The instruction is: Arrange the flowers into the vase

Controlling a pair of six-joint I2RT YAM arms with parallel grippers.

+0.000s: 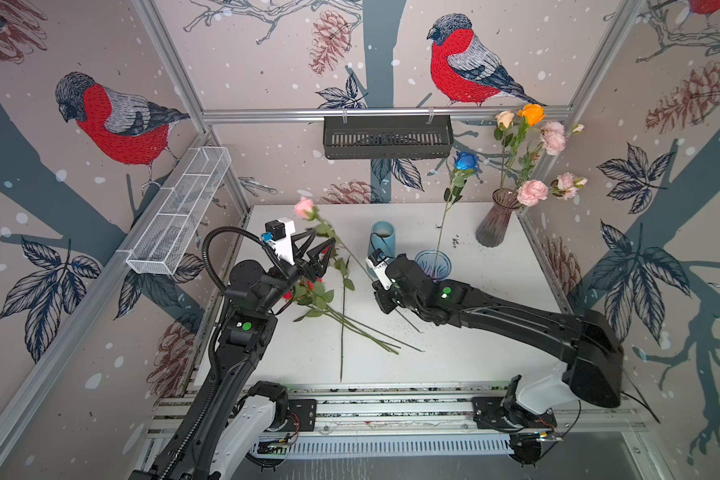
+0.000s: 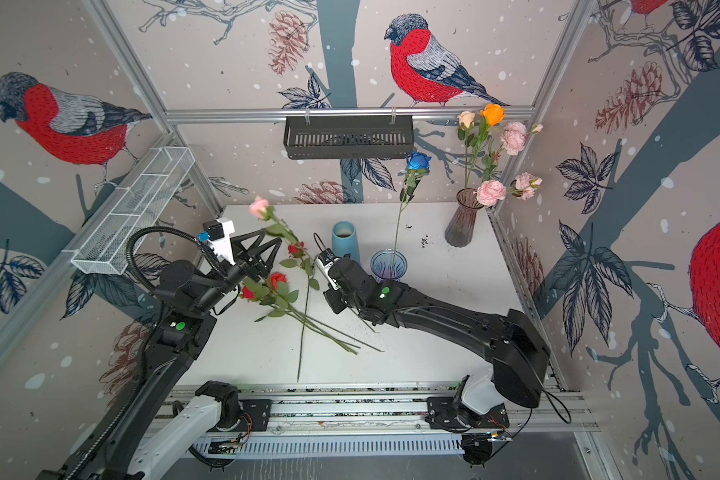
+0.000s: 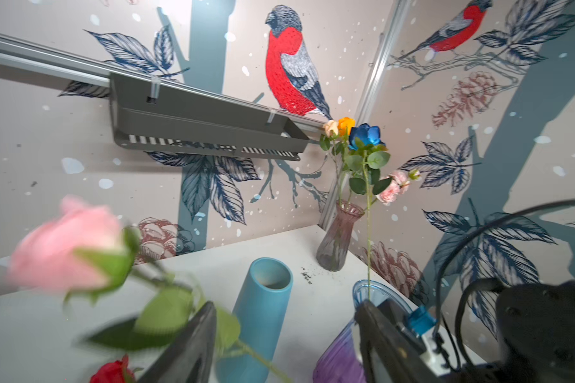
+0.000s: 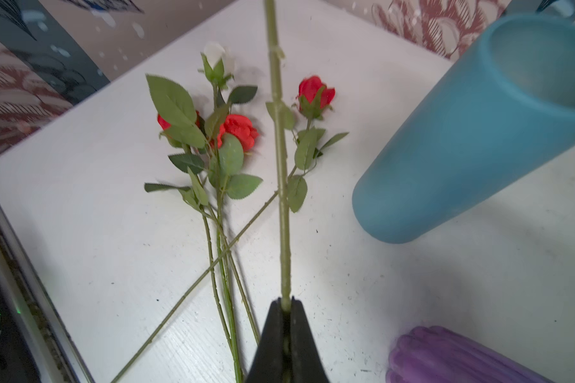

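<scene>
Pressed together on the green stem of the pink rose (image 1: 304, 208): right gripper (image 4: 284, 308), black fingers (image 4: 269, 338) meeting around the stalk low down, stalk running on from them out of the right wrist view. Spread wide: left gripper (image 1: 324, 236), one finger to each side of that same stem further up, near the leaves, not seen pinching it. Rose head raised off the table (image 1: 474, 353), blurred in the left wrist view.

Just behind the wrist of the right arm (image 1: 495, 307): teal vase (image 1: 382, 239), upright, inner wall bare to view. Beside it, lower half hidden by that arm in both top views: clear ribbed vase (image 1: 435, 259), blue at the rim and purple lower, holding the blue rose (image 1: 466, 161) on one long stem. Far right corner of the table: smoky vase (image 1: 493, 224), holding the cream rose (image 1: 504, 118), the orange rose (image 1: 531, 113) and ruffled pink sprays (image 1: 532, 192). Teal vase and clear ribbed vase close by the held stem; smoky vase well apart.

Flat on the table, under and beside the left gripper: red roses (image 2: 277, 279) and a white rose (image 4: 214, 53), leaves bunched, stems fanning toward the front. Slightly apart from the bunch: lone red rose (image 4: 316, 94), long stem laid across the others. Hung at the back: black slotted basket (image 1: 387, 137). At the left side: white mesh basket (image 1: 179, 212). Scattered on the table between teal vase and smoky vase: black specks (image 1: 456, 241).
</scene>
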